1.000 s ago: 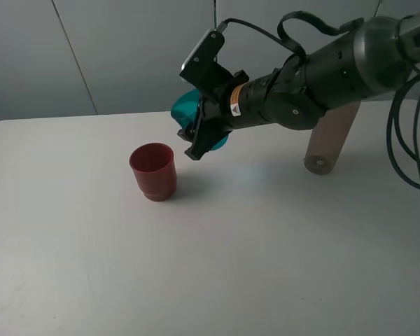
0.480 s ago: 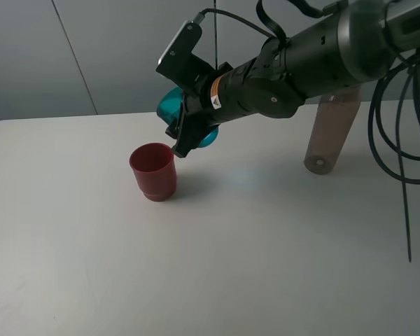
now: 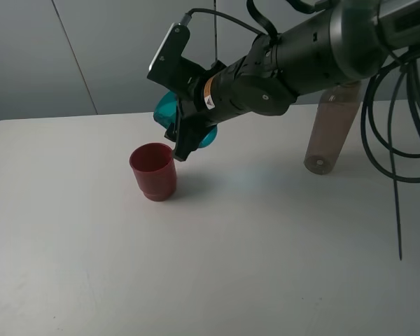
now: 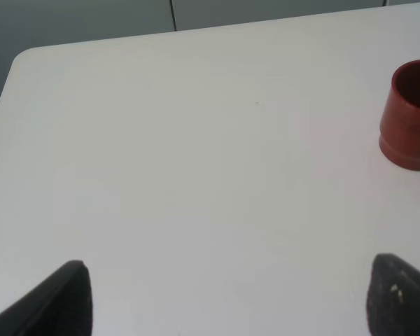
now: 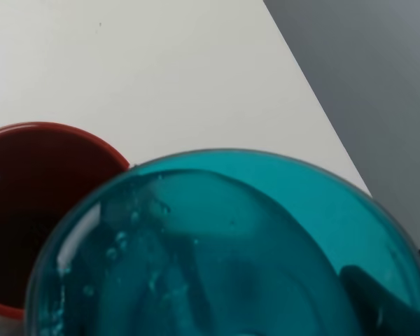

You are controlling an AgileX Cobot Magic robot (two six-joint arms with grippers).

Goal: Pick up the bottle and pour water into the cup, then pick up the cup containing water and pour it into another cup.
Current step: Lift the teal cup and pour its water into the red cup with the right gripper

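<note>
Teal cup [image 3: 164, 109] largely behind the right end effector [image 3: 184, 143]

Teal cup [image 5: 231, 252] fills view, overlaps red cup [image 5: 35, 182]; white tbl [image 5: 161, 70] beyond.

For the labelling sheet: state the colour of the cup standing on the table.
The standing cup is opaque dark red; the exterior high view shows it best.

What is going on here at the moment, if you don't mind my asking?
The right gripper holds a small translucent teal plastic tumbler with water in it, tipped over the rim of a small opaque dark red plastic cup that stands on the white table. No stream of water is clearly visible. A tall smoky grey-brown plastic bottle stands upright further back on the right. The left gripper is open and holds nothing.
</note>
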